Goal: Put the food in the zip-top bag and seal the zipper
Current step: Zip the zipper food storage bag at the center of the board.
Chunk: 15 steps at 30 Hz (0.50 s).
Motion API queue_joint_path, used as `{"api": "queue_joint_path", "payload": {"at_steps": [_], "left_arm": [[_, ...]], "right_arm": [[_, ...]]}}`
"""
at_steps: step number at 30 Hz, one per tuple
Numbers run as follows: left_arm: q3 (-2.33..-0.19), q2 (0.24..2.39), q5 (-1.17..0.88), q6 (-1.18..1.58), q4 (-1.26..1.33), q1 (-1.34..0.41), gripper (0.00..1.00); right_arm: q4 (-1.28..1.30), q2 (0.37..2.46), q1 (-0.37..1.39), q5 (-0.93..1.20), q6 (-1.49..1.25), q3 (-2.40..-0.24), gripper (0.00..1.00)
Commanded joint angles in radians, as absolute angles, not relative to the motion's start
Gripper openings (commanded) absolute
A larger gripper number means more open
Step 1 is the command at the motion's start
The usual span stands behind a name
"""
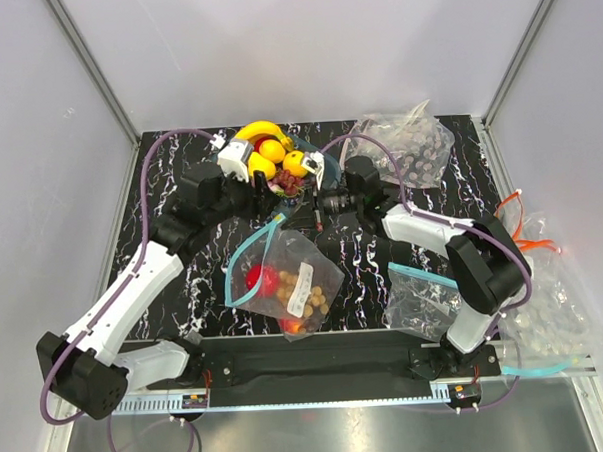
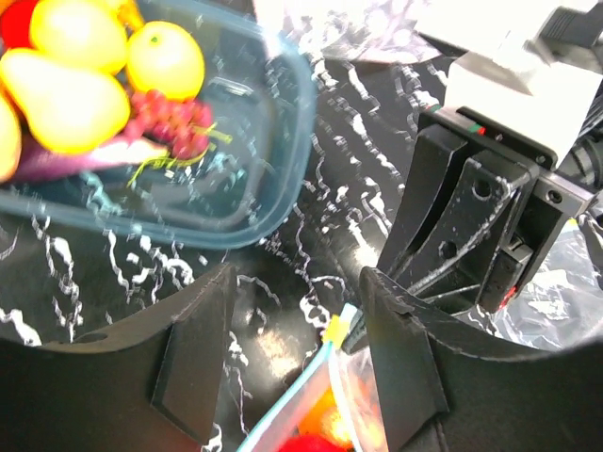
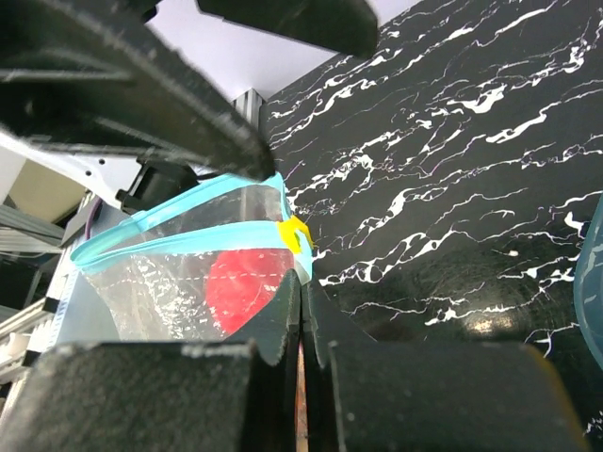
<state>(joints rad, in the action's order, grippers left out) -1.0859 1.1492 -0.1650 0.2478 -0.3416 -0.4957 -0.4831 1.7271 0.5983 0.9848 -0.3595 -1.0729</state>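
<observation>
Right gripper is pinching shut on the zipper end, right by the yellow slider. Left gripper is hovering open, jaws straddling that same corner. Zip-top bag is held up mid-table.

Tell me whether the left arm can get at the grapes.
Probably yes: the left gripper is open and empty beside the lidless container, the grapes lie uncovered inside, and the right gripper sits aside, clamped on the zip-top bag.
</observation>
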Motion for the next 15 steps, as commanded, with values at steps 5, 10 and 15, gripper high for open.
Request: {"api": "queue_joint_path", "payload": {"at_steps": [5,10,15], "left_arm": [[-1.111,1.134,-0.326,0.17,-0.222,-0.477,0.53],[-1.124,1.16,-0.413,0.173,-0.236,-0.479,0.49],[-1.098,1.161,-0.466,0.193,-0.215,-0.48,0.48]], "right_arm": [[-0.425,1.603,0.606,0.962,-0.267,-1.051,0.0],[-0.419,1.598,0.606,0.94,-0.252,-1.043,0.0],[-0.416,1.592,0.606,0.92,-0.247,-1.037,0.0]]}}
